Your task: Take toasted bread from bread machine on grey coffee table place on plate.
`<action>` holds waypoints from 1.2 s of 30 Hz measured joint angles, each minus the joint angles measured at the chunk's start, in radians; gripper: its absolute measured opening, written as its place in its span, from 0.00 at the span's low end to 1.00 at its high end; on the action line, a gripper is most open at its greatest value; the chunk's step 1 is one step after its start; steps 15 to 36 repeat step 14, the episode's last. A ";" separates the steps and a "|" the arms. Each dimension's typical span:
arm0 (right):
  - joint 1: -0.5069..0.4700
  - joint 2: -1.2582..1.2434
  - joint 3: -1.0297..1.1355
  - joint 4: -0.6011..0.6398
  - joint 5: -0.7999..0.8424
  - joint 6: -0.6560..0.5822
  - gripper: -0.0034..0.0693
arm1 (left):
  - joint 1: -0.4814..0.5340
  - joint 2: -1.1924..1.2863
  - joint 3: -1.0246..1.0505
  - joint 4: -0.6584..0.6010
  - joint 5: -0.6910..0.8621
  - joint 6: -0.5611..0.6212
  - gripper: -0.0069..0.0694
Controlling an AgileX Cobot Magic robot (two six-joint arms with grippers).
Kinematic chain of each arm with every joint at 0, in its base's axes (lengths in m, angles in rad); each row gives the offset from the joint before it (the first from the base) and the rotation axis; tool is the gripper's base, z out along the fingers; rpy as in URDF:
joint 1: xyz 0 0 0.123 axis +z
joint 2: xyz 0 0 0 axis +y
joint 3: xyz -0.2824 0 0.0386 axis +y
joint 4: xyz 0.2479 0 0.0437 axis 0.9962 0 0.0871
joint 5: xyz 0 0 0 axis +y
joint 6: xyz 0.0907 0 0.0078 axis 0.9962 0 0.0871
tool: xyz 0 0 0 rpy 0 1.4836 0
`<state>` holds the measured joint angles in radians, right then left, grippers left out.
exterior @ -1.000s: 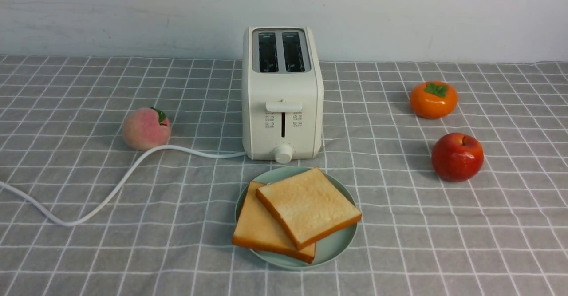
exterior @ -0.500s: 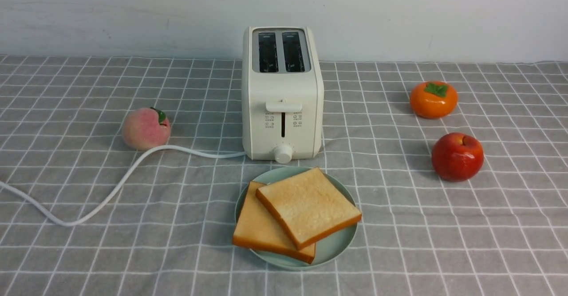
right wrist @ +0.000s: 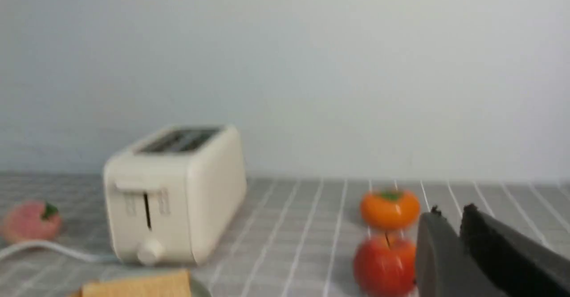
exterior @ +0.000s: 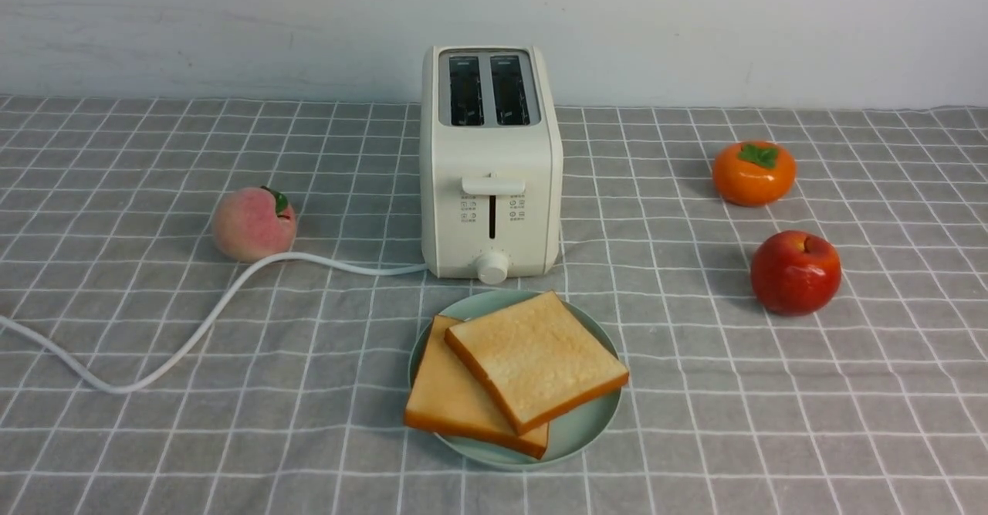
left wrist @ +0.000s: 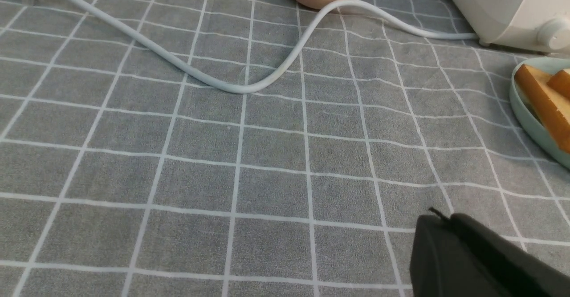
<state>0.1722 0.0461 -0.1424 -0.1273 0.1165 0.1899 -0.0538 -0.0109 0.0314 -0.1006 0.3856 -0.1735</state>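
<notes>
With the left end effector closed and the right end effector slightly parted, a stray nudge could slide the overhanging toast off the plate

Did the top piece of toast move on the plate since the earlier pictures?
No. The top slice still lies tilted across the other slice, its far corner just below the toaster, as before.
</notes>
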 joint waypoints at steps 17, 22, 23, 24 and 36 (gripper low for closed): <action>-0.099 -0.056 0.161 0.012 0.256 0.048 0.19 | 0.000 0.000 0.000 0.000 0.006 -0.001 0.11; -0.099 -0.056 0.161 0.012 0.256 0.048 0.19 | 0.000 0.000 0.000 0.000 0.006 -0.001 0.11; -0.099 -0.056 0.161 0.012 0.256 0.048 0.19 | 0.000 0.000 0.000 0.000 0.006 -0.001 0.11; -0.099 -0.056 0.161 0.012 0.256 0.048 0.19 | 0.000 0.000 0.000 0.000 0.006 -0.001 0.11; -0.099 -0.056 0.161 0.012 0.256 0.048 0.19 | 0.000 0.000 0.000 0.000 0.006 -0.001 0.11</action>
